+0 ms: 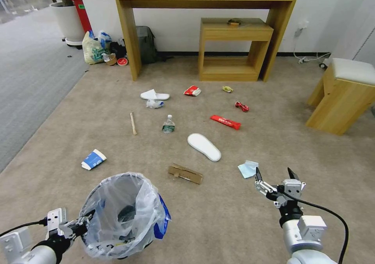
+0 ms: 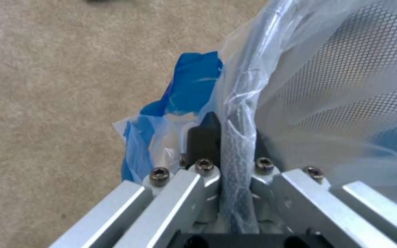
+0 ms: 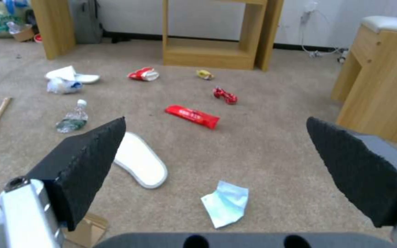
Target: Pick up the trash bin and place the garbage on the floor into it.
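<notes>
The trash bin [image 1: 117,201], black mesh lined with a crinkly clear bag, hangs low at my left. My left gripper [image 1: 84,221] is shut on its rim [image 2: 235,148], one dark finger [image 2: 205,137] outside the bag. My right gripper [image 1: 273,171] hovers open above the floor [image 1: 297,146], on the near side of a blue tissue [image 1: 248,168] [image 3: 226,203]. Garbage lies spread ahead: a white slipper [image 1: 204,146] [image 3: 141,162], cardboard strip [image 1: 185,173], bottle [image 1: 168,124], wooden stick [image 1: 133,123], paper cup [image 1: 93,159], long red wrapper [image 1: 225,122], a second slipper [image 1: 154,96] and small wrappers [image 1: 241,106] farther off.
A tall wooden desk [image 1: 129,33] and a low shelf unit [image 1: 230,49] stand against the back wall. A padded stool [image 1: 343,96] is at the right. A grey backpack [image 1: 146,43] and a yellow shopping bag [image 1: 93,49] sit at the back left, beside grey carpet [image 1: 31,72].
</notes>
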{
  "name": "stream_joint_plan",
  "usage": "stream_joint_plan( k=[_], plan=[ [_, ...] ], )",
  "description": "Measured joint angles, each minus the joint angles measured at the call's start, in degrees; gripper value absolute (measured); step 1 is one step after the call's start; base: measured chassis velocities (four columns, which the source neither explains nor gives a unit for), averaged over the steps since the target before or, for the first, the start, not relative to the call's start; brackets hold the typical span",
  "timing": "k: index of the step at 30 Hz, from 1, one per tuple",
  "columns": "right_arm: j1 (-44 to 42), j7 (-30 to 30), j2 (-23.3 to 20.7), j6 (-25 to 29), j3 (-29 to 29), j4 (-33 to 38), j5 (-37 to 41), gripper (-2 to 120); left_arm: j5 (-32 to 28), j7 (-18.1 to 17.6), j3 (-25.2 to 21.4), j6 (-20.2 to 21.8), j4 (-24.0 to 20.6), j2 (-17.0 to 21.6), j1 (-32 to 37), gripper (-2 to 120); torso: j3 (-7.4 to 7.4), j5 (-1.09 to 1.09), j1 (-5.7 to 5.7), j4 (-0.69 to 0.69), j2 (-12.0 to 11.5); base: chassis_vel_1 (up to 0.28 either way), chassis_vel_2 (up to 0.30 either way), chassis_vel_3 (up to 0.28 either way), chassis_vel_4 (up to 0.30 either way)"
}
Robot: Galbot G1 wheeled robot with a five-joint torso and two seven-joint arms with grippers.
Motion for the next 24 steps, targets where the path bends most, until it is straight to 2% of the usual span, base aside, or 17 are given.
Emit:
stream_joint_plan(
  k=[11, 24],
  plan=[
    [-0.01, 0.05, -0.06, -0.15, -0.22, -0.06, 0.03, 100, 0.18, 0.66, 0.1, 0.0, -0.08, 0.09, 0.3, 0, 0.0, -0.01, 0.0, 0.0, 0.0, 0.102, 0.125, -0.106, -0.107],
    [0.27, 0.05, -0.16, -0.32, -0.71, -0.01, -0.19, 100, 0.16, 0.9, 0.24, 0.0, -0.38, 0.39, 0.75, 0, 0.0, 0.0, 0.0, 0.0, 0.0, 0.039, 0.095, -0.039, -0.103]
  ],
)
